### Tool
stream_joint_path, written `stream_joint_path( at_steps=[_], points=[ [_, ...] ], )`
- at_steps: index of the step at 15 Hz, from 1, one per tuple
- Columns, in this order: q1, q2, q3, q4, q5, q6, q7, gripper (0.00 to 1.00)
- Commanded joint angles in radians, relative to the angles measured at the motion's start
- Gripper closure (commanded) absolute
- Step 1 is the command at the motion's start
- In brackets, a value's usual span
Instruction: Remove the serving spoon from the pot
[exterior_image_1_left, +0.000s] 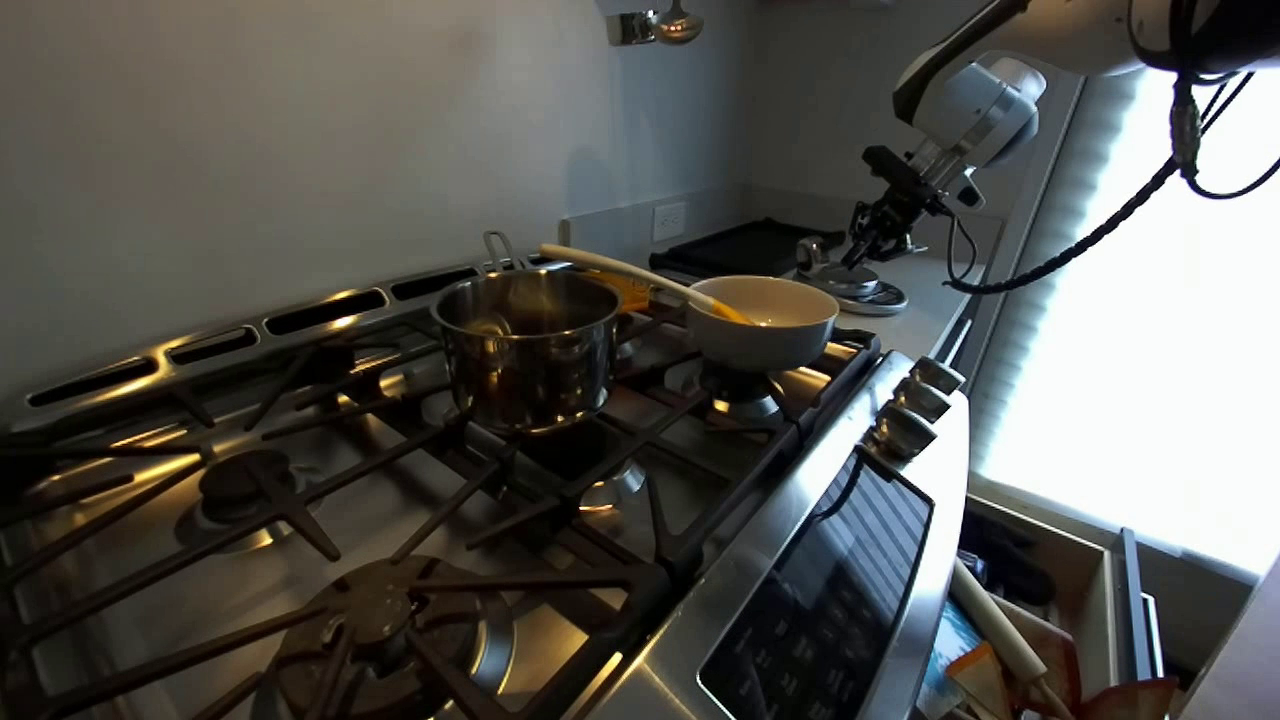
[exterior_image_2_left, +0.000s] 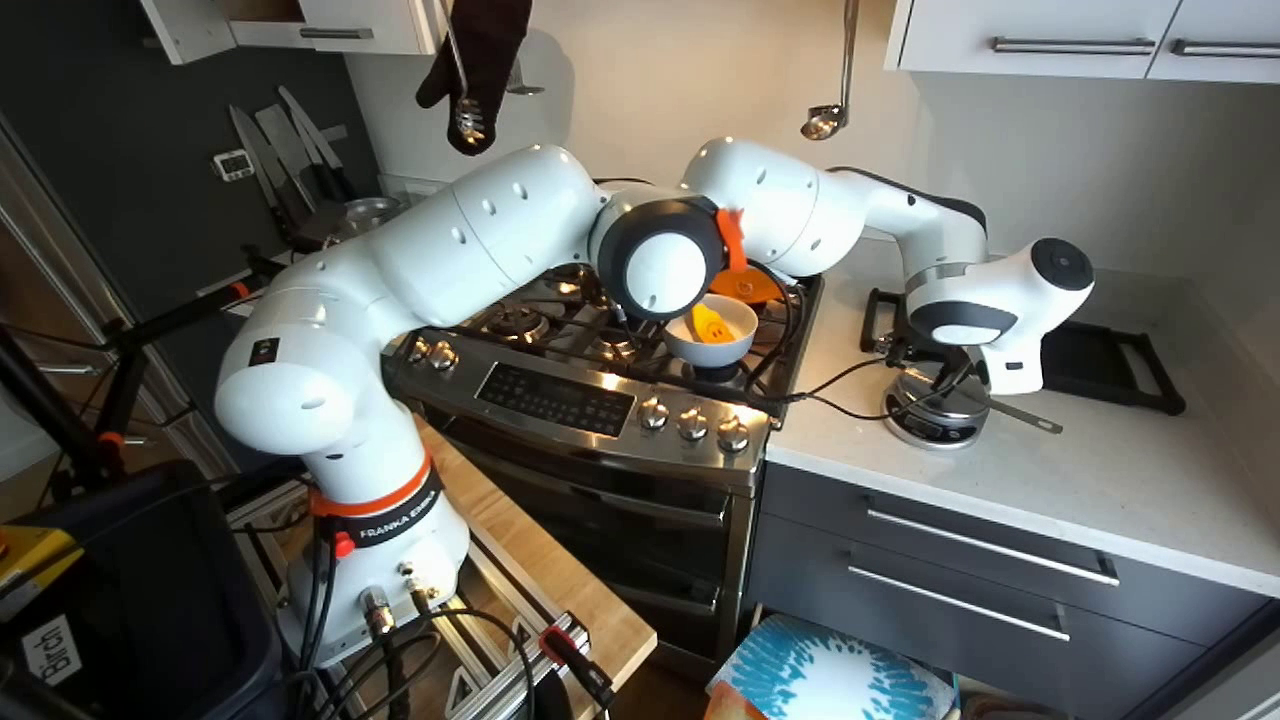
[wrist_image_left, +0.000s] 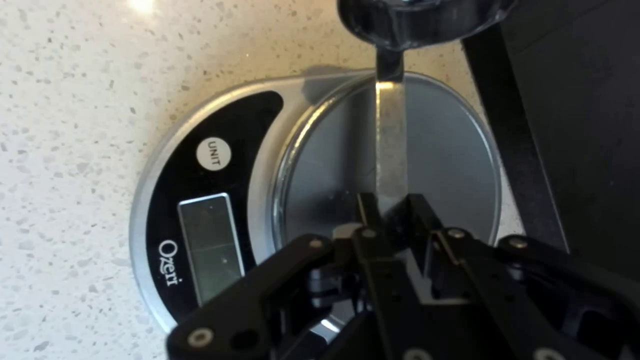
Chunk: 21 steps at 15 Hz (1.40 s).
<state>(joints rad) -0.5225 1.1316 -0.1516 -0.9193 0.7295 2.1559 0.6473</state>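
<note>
A spoon (exterior_image_1_left: 650, 277) has an orange head and a long pale handle. Its head lies in a white bowl (exterior_image_1_left: 760, 352); its handle leans over the rim towards the steel saucepan (exterior_image_1_left: 530, 375). In an exterior view the orange spoon head (exterior_image_2_left: 710, 324) shows in the bowl (exterior_image_2_left: 712, 353); the arm hides the handle. No wide metal pan with a long pale handle shows. My gripper (wrist_image_left: 391, 197) is over the counter, shut on the flat handle of the metal serving spoon (wrist_image_left: 392, 140). The serving spoon is held above the scale (exterior_image_1_left: 875, 300).
The kitchen scale (wrist_image_left: 212, 190) stands on the speckled white counter (exterior_image_2_left: 1020, 490). A black tray (exterior_image_2_left: 1110, 365) lies close behind it. The gas stove's grates (exterior_image_1_left: 430, 520) and knobs (exterior_image_2_left: 692, 425) lie beside the counter. An orange object (exterior_image_2_left: 745, 285) sits behind the bowl. An open drawer (exterior_image_1_left: 1090, 610) holds utensils.
</note>
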Motion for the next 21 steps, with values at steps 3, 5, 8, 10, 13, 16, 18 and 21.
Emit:
stream_joint_path(
  at_steps=[3, 5, 8, 10, 13, 16, 18, 21],
  points=[
    [-0.008, 0.094, -0.005, 0.164, -0.006, -0.014, 0.08, 0.55],
    [-0.018, 0.092, 0.023, 0.162, -0.046, -0.005, 0.105, 0.42],
    [-0.021, 0.094, 0.029, 0.181, -0.079, -0.011, 0.136, 0.19],
    [-0.005, 0.067, 0.003, 0.163, -0.07, -0.022, 0.12, 0.04],
    [0.013, -0.025, 0.0, 0.067, -0.08, -0.033, 0.06, 0.0],
    [0.068, -0.116, -0.068, -0.049, -0.146, 0.036, 0.031, 0.0],
    [0.111, -0.189, -0.122, -0.145, -0.202, 0.073, 0.025, 0.0],
    [0.164, -0.289, -0.172, -0.264, -0.28, 0.044, -0.065, 0.0]
  ],
)
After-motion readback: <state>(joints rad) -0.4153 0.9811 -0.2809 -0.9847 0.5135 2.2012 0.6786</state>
